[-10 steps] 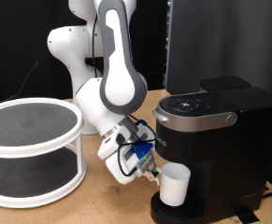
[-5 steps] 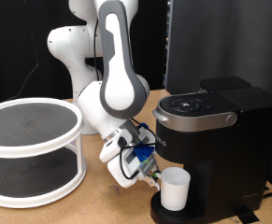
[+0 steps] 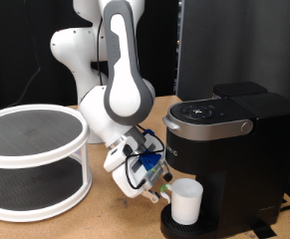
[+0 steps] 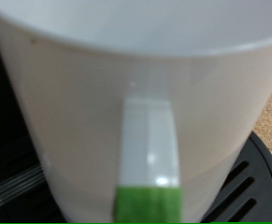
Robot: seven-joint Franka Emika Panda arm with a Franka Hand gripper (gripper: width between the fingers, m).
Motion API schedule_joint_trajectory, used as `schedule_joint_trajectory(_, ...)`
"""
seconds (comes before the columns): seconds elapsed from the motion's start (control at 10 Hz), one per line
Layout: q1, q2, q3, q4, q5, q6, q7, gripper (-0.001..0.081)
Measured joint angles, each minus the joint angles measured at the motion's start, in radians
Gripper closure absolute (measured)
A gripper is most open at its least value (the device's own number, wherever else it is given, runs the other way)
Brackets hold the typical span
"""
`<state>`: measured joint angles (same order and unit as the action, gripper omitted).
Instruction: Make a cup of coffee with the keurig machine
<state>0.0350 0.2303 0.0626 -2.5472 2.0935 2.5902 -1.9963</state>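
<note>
The white cup (image 3: 187, 201) stands upright on the round drip base under the spout of the black keurig machine (image 3: 224, 149), whose lid is down. My gripper (image 3: 163, 190) is low at the cup's side towards the exterior view's left, right by its handle. In the wrist view the cup (image 4: 89, 103) fills the picture, with its handle (image 4: 150, 149) in the middle, white above and green at the end. No finger shows on the handle, so the gripper is open and holds nothing.
A white two-tier round rack (image 3: 33, 159) stands at the exterior view's left on the wooden table (image 3: 105, 221). The white arm base (image 3: 80, 50) is behind. A dark panel stands behind the machine.
The cup came down onto the drip base and now stays still. The hand has opened its grip and hardly moved.
</note>
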Motion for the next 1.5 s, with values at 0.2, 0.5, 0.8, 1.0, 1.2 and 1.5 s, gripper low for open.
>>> schedule_joint_trajectory(0.2,0.000,0.006,0.000,0.000,-0.003,0.003,0.002,0.0003)
schedule_joint_trajectory(0.5,-0.008,0.009,-0.006,-0.005,-0.059,0.004,0.053,0.0003)
schedule_joint_trajectory(0.8,-0.028,-0.004,-0.010,-0.020,-0.173,0.003,0.166,0.0003)
schedule_joint_trajectory(1.0,-0.044,-0.034,-0.012,-0.040,-0.249,-0.006,0.238,0.0003)
schedule_joint_trajectory(1.2,-0.062,-0.084,-0.016,-0.068,-0.333,-0.037,0.315,0.0003)
schedule_joint_trajectory(1.5,-0.088,-0.192,-0.038,-0.119,-0.471,-0.101,0.439,0.0003)
